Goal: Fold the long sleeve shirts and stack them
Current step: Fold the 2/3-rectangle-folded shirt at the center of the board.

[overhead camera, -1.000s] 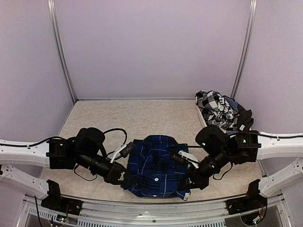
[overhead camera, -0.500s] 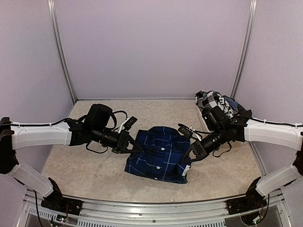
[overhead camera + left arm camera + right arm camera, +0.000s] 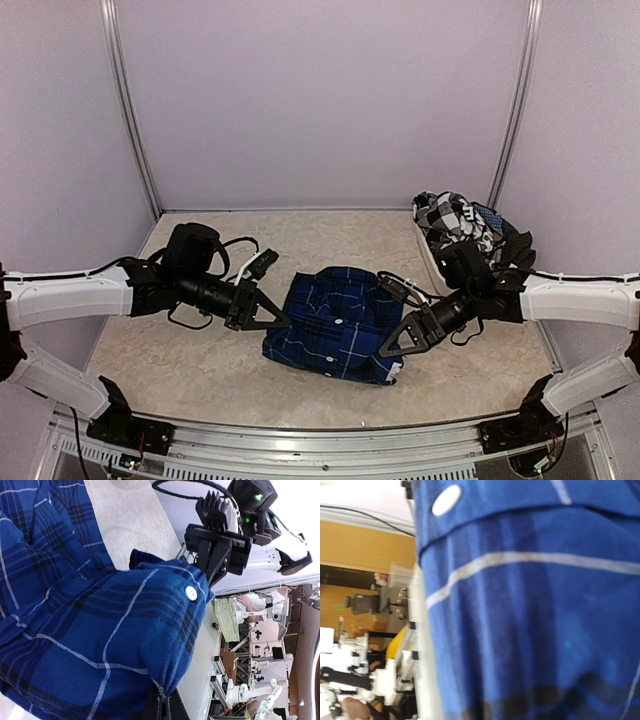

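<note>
One blue shirt (image 3: pixel 335 325), beige tabletop (image 3: pixel 190 365), lilac walls (image 3: pixel 320 100), prob. lab (image 3: pixel 260 675) beyond

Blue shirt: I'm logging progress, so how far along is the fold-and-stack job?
Done: the blue shirt looks folded into a compact rectangle. In hand: left tool and right tool pinch its opposite edges. Remaining: the checked shirt lies crumpled at the far right, unfolded; nothing stacked.

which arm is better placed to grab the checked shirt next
Probably right. The checked shirt lies heaped in the far right corner, close behind the arm of the right pincer; the left pincer sits across the blue shirt from it. Both are shut on that shirt, so right must release first.
</note>
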